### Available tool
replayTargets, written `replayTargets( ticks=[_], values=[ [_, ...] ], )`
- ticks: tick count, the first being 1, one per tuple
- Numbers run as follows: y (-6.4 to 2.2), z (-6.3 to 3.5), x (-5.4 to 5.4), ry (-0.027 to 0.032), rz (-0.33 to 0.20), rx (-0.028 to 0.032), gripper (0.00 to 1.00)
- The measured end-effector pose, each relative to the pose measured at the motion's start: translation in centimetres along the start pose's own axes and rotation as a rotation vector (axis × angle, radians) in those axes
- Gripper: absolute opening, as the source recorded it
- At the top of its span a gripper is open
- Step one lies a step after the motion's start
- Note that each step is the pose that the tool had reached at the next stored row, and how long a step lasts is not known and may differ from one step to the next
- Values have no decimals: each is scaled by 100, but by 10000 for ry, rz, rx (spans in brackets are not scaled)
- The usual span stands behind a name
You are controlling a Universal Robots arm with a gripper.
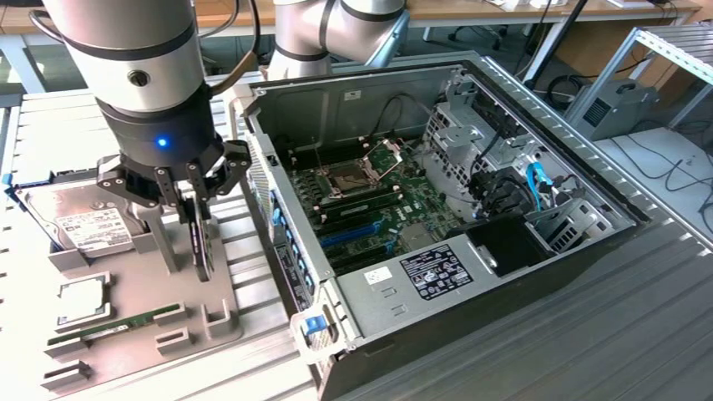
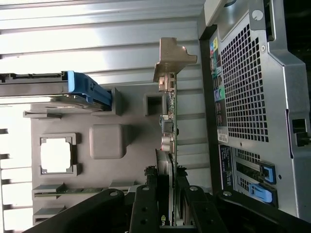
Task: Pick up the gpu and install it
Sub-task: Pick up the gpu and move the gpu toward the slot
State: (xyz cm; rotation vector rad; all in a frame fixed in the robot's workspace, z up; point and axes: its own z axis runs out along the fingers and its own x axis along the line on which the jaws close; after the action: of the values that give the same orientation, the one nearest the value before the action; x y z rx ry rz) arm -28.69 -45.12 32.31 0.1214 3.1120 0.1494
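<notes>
1. Since the gripper [image 1: 195, 213] is closed on the gpu [image 1: 204, 251], pinching the thin card from both flat sides, the card sits directly under the gripper rather than off to either side of it.
2. The gpu stands on edge just outside the computer case [image 1: 579, 251], on the exterior view's left of it. Its long axis runs alongside the case's perforated back panel [image 2: 243, 87].
3. In the wrist view the silver bracket [image 2: 172, 58] marks the card's far end, while the gripper holds it well back from that end.
4. The card's lower edge is up above the gray tray [image 1: 134, 284]. It has cleared its slot there.
5. The tray rests on a ribbed metal tabletop [image 1: 624, 334] and sits just beside the case.
6. Farther from the case than the gpu, the tray also carries a hard drive [image 1: 78, 219], a processor chip [image 1: 83, 299] and a green memory stick [image 1: 117, 324]. All three are apart from the gripper.
7. The case lies on its side with the lid off, so the motherboard [image 1: 429, 205] faces up.
8. The blue slots [image 1: 354, 238] lie inside the case close to the back panel, which stands between them and the card.
9. My judgement is that the space above those slots is open. The cables [image 1: 533, 188] and the drive cage [image 1: 468, 134] crowd the side of the case farthest from the gpu.
</notes>
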Motion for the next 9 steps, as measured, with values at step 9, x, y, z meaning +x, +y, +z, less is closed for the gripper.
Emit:
replayTargets(
  ticks=[9],
  values=[
    [3, -29, -1, 1, 1, -15, 26]
  ],
)
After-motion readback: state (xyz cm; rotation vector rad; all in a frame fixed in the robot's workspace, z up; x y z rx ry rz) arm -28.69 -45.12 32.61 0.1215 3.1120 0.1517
